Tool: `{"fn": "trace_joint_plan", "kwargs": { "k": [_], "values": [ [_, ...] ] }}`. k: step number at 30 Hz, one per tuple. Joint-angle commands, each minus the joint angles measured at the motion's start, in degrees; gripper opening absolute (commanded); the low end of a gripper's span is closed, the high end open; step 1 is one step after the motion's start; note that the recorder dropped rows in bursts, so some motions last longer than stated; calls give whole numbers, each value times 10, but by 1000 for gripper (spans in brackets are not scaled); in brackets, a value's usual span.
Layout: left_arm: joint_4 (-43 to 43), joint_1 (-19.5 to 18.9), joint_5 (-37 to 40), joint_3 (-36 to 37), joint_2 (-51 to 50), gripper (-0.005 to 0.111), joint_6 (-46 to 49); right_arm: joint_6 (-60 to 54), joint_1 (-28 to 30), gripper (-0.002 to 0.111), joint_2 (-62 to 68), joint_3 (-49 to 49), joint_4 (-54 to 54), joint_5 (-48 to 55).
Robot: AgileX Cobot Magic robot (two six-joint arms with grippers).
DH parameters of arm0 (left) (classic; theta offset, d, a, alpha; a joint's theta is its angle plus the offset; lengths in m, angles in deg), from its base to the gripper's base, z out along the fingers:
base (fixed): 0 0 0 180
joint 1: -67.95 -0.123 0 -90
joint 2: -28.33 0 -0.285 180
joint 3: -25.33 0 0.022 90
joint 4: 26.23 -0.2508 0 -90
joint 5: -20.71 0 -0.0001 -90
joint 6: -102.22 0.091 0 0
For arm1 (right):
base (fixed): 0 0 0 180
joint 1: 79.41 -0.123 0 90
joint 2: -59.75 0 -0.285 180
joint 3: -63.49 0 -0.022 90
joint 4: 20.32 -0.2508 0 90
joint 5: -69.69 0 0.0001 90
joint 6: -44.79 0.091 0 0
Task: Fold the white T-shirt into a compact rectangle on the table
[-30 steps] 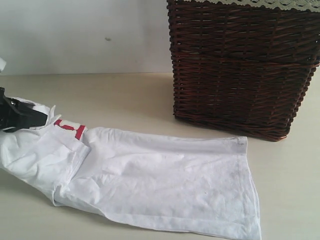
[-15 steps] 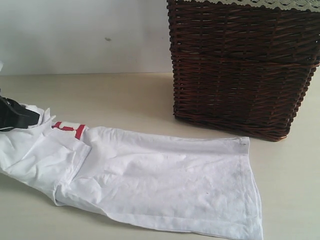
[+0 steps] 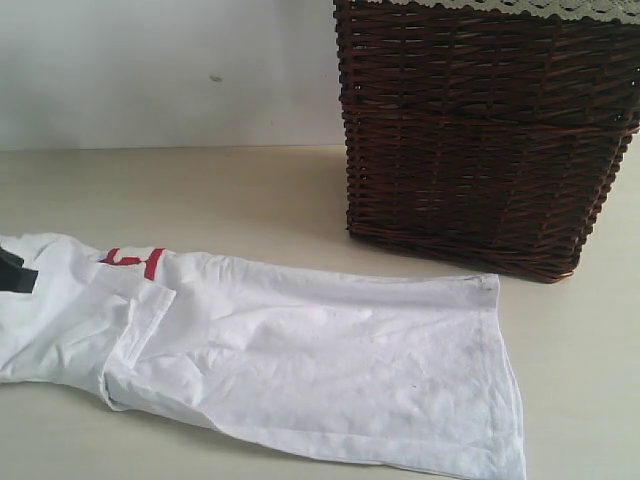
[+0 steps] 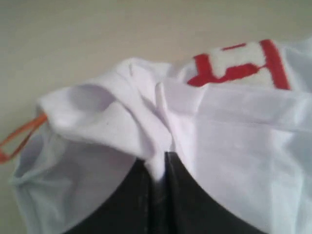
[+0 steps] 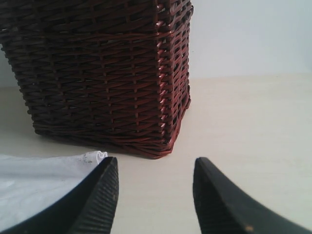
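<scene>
White T-shirt [image 3: 320,370] lies stretched flat along the table [image 3: 220,190], hem end just in front of the dark wicker basket [image 3: 480,140]. My left gripper [image 4: 161,168] is clamped on a bunched fold near the red lettering [image 4: 234,66]. My right gripper [image 5: 156,190] hangs with jaws apart, empty, facing the basket.

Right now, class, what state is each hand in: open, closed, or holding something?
Left hand: closed, pinching a fold of the white T-shirt.
Right hand: open, holding nothing.
</scene>
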Motion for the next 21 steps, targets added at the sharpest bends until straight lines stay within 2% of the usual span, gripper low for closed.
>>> {"fn": "trace_joint_plan", "kwargs": {
  "k": [1, 4, 12, 15, 18, 21],
  "values": [
    [0, 3, -103, 27, 5, 0, 12, 0, 3, 47, -3, -3, 2, -7],
    [0, 3, -155, 30, 5, 0, 12, 0, 3, 47, -3, -3, 2, -7],
    [1, 3, -192, 34, 5, 0, 12, 0, 3, 47, -3, -3, 2, -7],
    [1, 3, -243, 34, 5, 0, 12, 0, 3, 47, -3, -3, 2, -7],
    [8, 3, -279, 34, 5, 3, 6, 0, 3, 47, -3, -3, 2, -7],
    [58, -7, -254, 34, 5, 11, 6, 0, 3, 47, -3, -3, 2, -7]
  ]
}}
